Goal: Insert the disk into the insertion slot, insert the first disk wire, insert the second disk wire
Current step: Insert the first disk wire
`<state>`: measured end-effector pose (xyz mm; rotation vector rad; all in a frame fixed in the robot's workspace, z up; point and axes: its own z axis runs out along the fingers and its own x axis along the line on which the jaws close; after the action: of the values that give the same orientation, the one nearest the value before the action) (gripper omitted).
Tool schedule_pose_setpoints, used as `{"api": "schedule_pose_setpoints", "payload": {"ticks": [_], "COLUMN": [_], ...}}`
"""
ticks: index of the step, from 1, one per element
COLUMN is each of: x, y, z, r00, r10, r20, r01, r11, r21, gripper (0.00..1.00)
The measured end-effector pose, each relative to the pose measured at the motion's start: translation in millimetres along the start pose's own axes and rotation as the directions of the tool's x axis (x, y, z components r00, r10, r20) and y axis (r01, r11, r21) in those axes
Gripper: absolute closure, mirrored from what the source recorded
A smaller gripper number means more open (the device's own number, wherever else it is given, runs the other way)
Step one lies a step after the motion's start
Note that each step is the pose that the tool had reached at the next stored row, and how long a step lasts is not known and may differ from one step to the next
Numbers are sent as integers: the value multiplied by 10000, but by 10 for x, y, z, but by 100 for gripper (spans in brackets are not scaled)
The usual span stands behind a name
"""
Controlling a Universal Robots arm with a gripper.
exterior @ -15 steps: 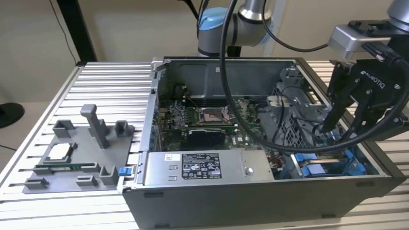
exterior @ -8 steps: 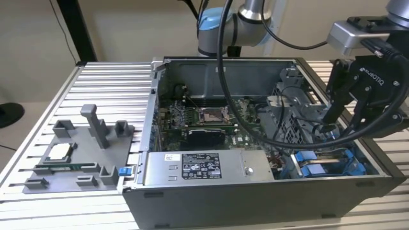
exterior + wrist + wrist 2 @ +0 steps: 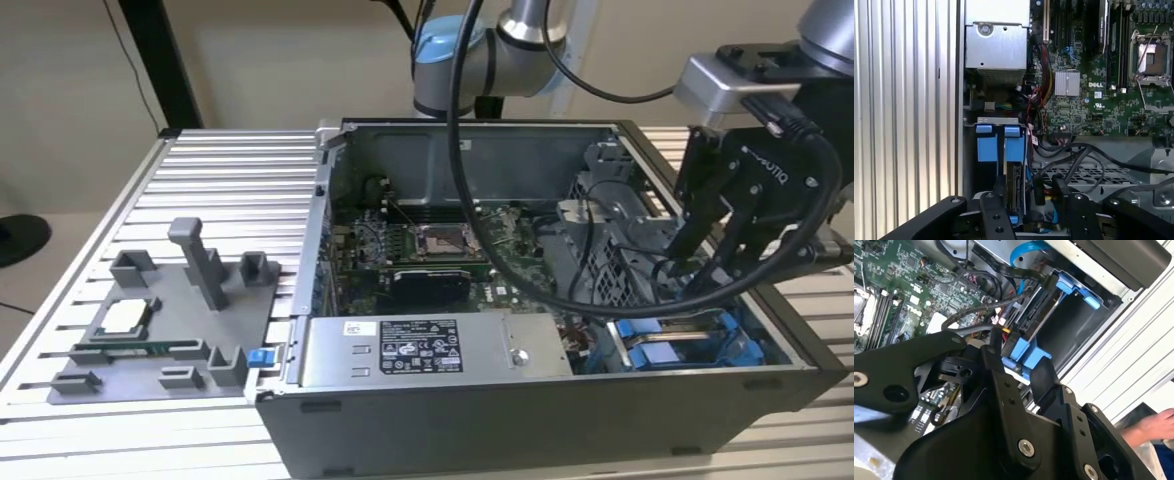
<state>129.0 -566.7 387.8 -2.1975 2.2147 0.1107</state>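
The gripper (image 3: 705,262) hangs at the exterior view's right, over the near corner of the computer case (image 3: 534,420), fingers (image 3: 999,189) apart astride the disk (image 3: 1015,167), which stands on edge in the insertion slot (image 3: 996,120), long axis running straight away from them.

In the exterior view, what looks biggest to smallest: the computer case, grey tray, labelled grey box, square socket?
1. computer case
2. grey tray
3. labelled grey box
4. square socket
Tray and box look close; the tray seems slightly bigger.
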Motion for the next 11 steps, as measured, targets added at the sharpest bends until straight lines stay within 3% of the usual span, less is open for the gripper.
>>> {"api": "schedule_pose_setpoints", "payload": {"ticks": [3,7,11], "x": [1,1,4], "y": [0,-13,-31], "z": [12,17,16], "r00": [10000,9989,9980], "r10": [-32,-146,-301], "r20": [92,455,562], "r01": [32,147,303], "r11": [10000,9999,9995], "r21": [-3,-9,-16], "gripper": [0,0,0]}}
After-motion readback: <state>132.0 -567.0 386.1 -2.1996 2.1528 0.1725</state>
